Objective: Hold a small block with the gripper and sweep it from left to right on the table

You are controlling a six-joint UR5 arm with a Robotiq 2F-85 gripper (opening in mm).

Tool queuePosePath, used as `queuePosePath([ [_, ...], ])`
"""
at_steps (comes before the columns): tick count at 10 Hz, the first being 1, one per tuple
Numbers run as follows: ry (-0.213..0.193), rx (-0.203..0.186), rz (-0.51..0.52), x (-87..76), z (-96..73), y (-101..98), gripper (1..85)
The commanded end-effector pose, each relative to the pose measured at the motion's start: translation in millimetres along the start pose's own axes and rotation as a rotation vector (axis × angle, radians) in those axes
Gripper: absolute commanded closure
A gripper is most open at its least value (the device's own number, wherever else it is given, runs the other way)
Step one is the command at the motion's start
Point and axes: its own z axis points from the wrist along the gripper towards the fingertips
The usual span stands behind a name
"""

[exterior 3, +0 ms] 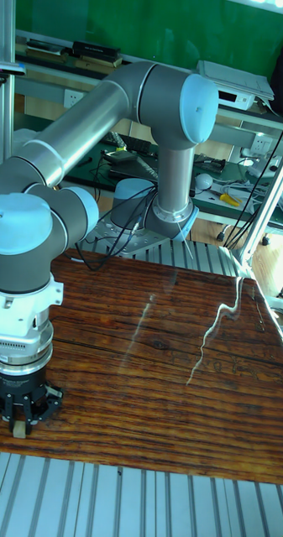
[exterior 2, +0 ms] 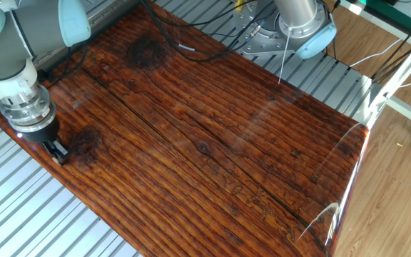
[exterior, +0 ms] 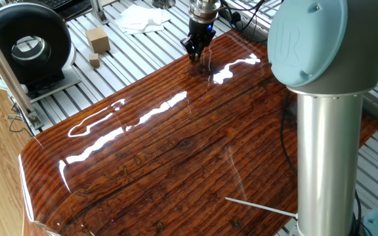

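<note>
a tiny tan block (exterior 3: pixel 20 430) is sitting pinched between the black gripper (exterior 3: pixel 22 424) fingers at the lower left of the tall view, resting on the glossy reddish-brown table (exterior 3: pixel 149 361) near its edge.

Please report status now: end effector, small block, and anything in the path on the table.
End effector down at table edge, shut on small block. Block tip at board surface. Sweep path across board: no obstacle seen.
</note>
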Motion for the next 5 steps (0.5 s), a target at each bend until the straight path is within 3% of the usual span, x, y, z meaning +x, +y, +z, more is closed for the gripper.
queuePosePath([
  [1, -0.007, -0.01, 0.014, -1.6, -1.5, 1.4, 84.7],
  [5, -0.009, 0.003, 0.025, -1.8, -1.0, 3.4, 84.7],
])
